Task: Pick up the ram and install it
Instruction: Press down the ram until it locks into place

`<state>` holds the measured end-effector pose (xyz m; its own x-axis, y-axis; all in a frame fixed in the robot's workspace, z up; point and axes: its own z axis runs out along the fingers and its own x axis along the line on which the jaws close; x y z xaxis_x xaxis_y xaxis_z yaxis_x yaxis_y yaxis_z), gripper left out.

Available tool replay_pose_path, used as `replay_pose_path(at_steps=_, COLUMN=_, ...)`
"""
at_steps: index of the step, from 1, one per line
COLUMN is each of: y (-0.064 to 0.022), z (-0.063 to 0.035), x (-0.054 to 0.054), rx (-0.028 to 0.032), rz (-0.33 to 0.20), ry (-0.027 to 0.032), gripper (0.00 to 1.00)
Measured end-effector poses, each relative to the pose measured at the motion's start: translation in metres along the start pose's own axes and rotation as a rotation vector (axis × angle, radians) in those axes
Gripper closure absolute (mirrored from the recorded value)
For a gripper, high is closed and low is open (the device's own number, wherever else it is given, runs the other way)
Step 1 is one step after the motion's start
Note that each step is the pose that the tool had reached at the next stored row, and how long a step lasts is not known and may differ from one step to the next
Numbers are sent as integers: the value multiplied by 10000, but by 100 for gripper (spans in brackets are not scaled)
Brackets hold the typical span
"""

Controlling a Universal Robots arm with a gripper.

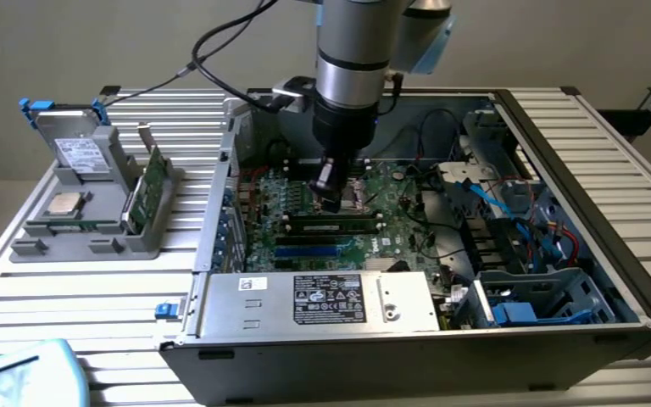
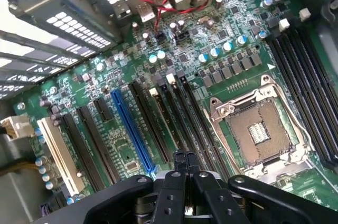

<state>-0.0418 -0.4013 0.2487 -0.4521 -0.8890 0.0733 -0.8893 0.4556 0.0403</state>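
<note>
I see the ram (image 1: pixel 331 225) standing upright in a motherboard (image 1: pixel 399 246) slot inside the open computer case (image 1: pixel 631 280), just in front of the CPU socket (image 1: pixel 354 197). My end effector (image 1: pixel 331 201) hangs right above it, near the socket; in the wrist view its fingers (image 2: pixel 191 161) are pressed together with nothing between them. Over at the exterior view's left, a grey holder (image 1: pixel 88 212) on the slatted desk (image 1: pixel 31 280) carries a silver CPU chip (image 1: pixel 65 203) and an upright green card (image 1: pixel 145 188).
</note>
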Motion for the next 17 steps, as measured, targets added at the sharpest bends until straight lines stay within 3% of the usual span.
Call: replay_pose_path(at_steps=17, y=-1, z=13, x=-1, rx=-228, rz=3091, ry=-126, gripper=89)
